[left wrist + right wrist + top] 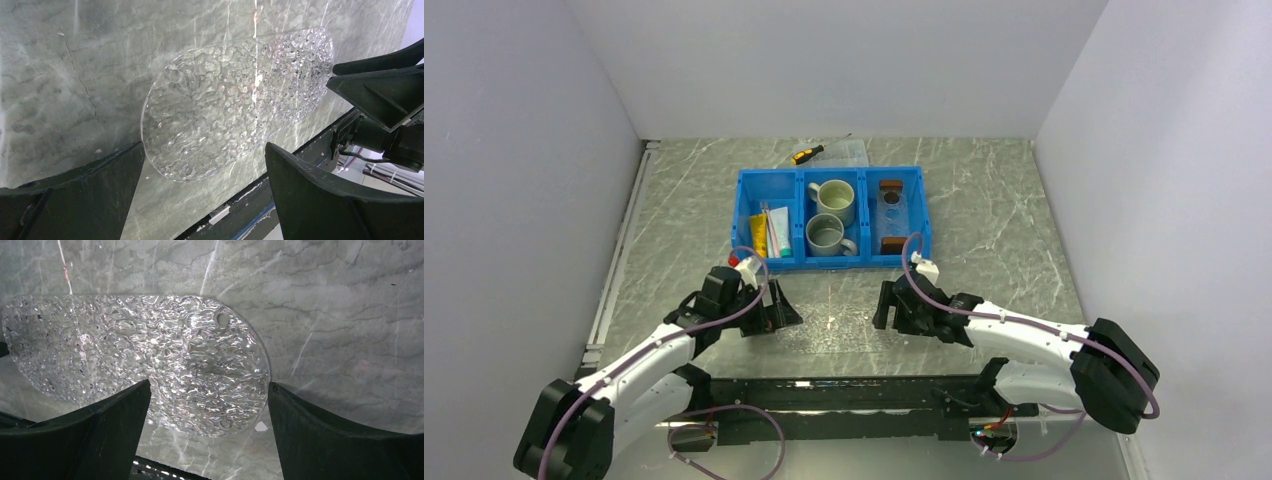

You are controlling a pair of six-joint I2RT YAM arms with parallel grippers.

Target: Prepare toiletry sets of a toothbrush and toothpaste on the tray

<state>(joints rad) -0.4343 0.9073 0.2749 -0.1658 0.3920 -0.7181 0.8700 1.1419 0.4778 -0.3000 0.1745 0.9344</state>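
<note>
Clear item: a brown block at each short end, lying in the 3 o'clock compartment of the bin, with a small dark round item inside

Table: grey marbled top carrying everything listed

Blue bin: three compartments, at 12 o'clock from the grippers

Left gripper: at 9 o'clock of the oval tray, fingers spread wide, nothing pinched

Right gripper: at 3 o'clock of the tray, fingers spread wide either side of its rounded end; whether they touch it cannot be told

Oval tray: clear, dimpled, flat on the table between the two grippers

Mugs: two, pale, in the middle compartment, one at 12 o'clock of the other

Yellow tube: 9 o'clock compartment, against its outer wall

Toothpaste: pale tube, same compartment, at 3 o'clock of the yellow tube

Toothbrush: thin pinkish stick between the two tubes

Screwdriver: yellow and black, on the table at 12 o'clock of the bin
</note>
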